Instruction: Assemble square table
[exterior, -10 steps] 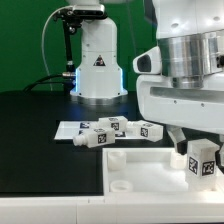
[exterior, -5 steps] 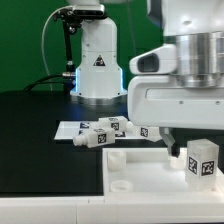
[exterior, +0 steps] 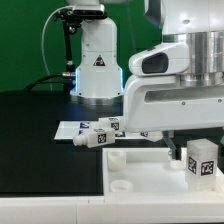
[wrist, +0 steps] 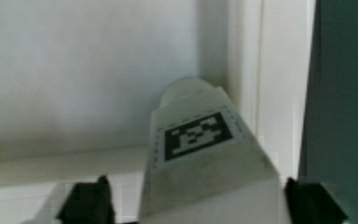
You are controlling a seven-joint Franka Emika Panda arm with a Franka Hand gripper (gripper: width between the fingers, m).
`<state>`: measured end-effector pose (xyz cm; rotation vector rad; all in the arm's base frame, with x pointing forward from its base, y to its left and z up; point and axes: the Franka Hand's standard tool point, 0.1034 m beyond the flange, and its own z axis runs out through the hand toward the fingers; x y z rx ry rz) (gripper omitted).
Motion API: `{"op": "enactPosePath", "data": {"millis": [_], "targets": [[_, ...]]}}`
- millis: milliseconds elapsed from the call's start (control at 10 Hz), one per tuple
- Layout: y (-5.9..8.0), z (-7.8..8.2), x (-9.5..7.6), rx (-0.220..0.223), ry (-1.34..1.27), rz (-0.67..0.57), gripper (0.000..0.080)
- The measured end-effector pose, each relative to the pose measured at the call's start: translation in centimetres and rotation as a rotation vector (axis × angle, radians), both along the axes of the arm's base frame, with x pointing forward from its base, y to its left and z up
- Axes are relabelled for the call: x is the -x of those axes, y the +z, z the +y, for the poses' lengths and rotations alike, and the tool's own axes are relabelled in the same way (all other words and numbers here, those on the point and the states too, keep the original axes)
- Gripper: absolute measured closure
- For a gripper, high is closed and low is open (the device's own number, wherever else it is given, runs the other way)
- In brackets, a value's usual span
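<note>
Lower right of the exterior view: a tagged leg (exterior: 205,158) upright at the square tabletop slab (exterior: 140,168). The jaws straddle it; whether they pinch, I cannot tell. Likely light, rigid, slick plastic, so grip the flat sides.

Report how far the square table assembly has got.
Done: one leg stands upright on the slab; whether it is screwed in cannot be told. In hand: the gripper hangs over a tagged leg, fingers either side, not closed. Left: the other legs lie loose by the marker board, and the slab's near corner hole is empty.
</note>
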<state>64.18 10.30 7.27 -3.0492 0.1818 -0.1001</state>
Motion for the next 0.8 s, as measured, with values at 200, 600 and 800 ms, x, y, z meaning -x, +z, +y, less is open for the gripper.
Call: {"op": "enactPosePath", "data": {"millis": [200, 600, 800], "targets": [[-0.03, -0.02, 0.0, -0.005, -0.071, 0.006, 0.0515], [-0.01, 0.19, -0.02, -0.035, -0.496, 0.038, 0.0515], [-0.04, 0.43, 0.06, -0.058, -0.875, 0.065, 0.0515]]}}
